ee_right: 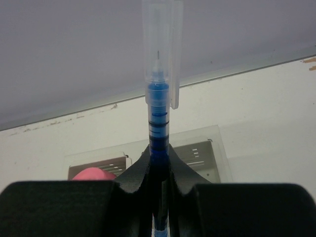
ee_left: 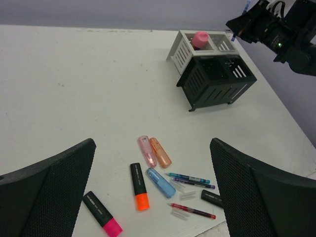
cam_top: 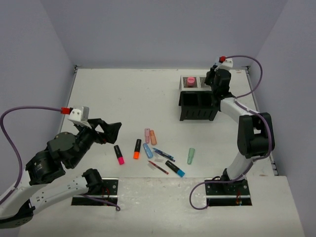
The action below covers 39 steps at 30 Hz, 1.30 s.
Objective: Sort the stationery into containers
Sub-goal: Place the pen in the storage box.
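White counter point(cam_top: 123, 94), lavender walls point(cam_top: 148, 29); black mesh organizer point(cam_top: 197, 106) sitting far right, pink glue stick point(cam_top: 190, 80) standing in pale rear compartment; right hand point(ee_right: 158, 168) pinching blue pen point(ee_right: 158, 113) above it; left hand point(cam_top: 112, 131) gaping empty; stationery point(cam_top: 137, 149) lying centre.

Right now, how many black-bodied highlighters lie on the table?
3. The pink one lies leftmost, the orange one right of it, the blue one rightmost. None seems hidden.
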Motion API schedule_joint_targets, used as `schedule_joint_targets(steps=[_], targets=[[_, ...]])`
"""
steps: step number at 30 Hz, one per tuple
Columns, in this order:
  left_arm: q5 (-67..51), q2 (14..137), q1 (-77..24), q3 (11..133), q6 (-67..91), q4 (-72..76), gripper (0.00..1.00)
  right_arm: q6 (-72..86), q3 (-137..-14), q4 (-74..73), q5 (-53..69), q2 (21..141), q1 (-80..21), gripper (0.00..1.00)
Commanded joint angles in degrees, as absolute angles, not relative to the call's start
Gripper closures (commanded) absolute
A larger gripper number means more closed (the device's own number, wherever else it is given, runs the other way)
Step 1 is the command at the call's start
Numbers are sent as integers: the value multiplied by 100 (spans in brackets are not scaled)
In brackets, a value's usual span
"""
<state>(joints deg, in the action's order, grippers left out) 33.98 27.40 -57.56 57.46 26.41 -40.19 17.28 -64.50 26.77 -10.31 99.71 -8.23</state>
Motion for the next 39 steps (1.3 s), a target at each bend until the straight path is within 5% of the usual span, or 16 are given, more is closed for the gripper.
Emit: schedule_joint_targets(steps=[1,11,14,23,34,39], targets=[[3524,2643,-5766,5527,2597,-3899,0,1557,-6963,2612,-850,10144,-807,100],[3586,2399,-5766,5441,2521,-3937,0,1599,-7295,2259,-799,10319,-756,93],[3628,2368,-5766,5453,2442,-3932,0,1577,-7295,2247,-770,10322,-756,80],[3865,2283,-5766,5915,2319,-4327,0,1554,-7242,2168,-797,10263,-756,61],[4201,2251,-5766,5818,2628,-4447,0,1617,-6970,2205,-466,9808,-773,60],[4458,3045,-5766,5642,3466,-4634,0,1478,-7207,1086,-18,8792,-1141,58]])
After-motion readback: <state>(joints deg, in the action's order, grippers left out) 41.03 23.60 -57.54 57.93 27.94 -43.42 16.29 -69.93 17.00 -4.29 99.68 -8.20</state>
